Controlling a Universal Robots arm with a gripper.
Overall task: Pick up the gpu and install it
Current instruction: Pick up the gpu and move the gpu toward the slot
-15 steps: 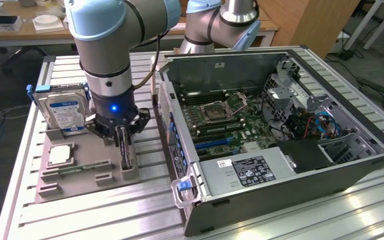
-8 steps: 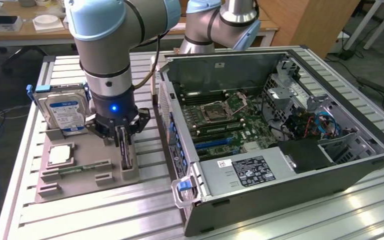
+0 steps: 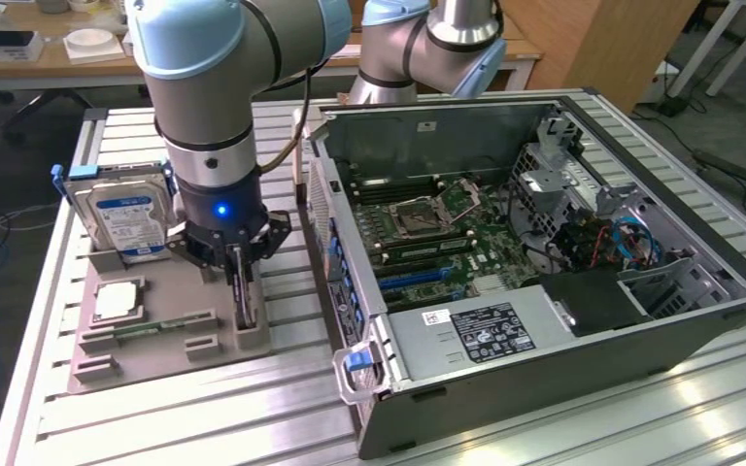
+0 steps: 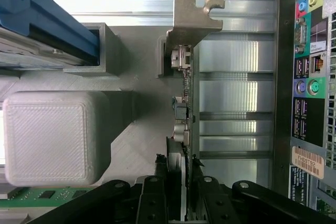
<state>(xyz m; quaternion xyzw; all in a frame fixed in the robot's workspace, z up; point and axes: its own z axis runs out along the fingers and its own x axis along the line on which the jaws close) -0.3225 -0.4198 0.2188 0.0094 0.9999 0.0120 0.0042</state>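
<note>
You had the gripper (image 3: 240, 277) lowered straight onto the gpu (image 3: 246, 316), so there was no sideways offset to close: the card sat directly below the wrist, between the jaws. As far as the wrist view showed, the jaws were pressed against the two faces of the card at one end and were pinching it, while the card sat in its slot and had not been lifted.

The gpu stood on edge in the grey tray (image 3: 152, 367), in the slot nearest the computer case (image 3: 567, 383). Its long axis ran parallel to the case's port panel (image 4: 310, 77), and its silver bracket (image 4: 191, 19) was at the end away from your grip.

The tray lay just beside the case, on the port-panel side. Farther from the case it held a hard drive (image 3: 124, 212) standing upright, a processor (image 3: 114, 301) lying flat in a pocket, and a memory stick (image 3: 152, 327) in a groove.

The case lay on its side with its top face open, showing the motherboard (image 3: 451, 243) and the power supply (image 3: 477, 332) inside.
</note>
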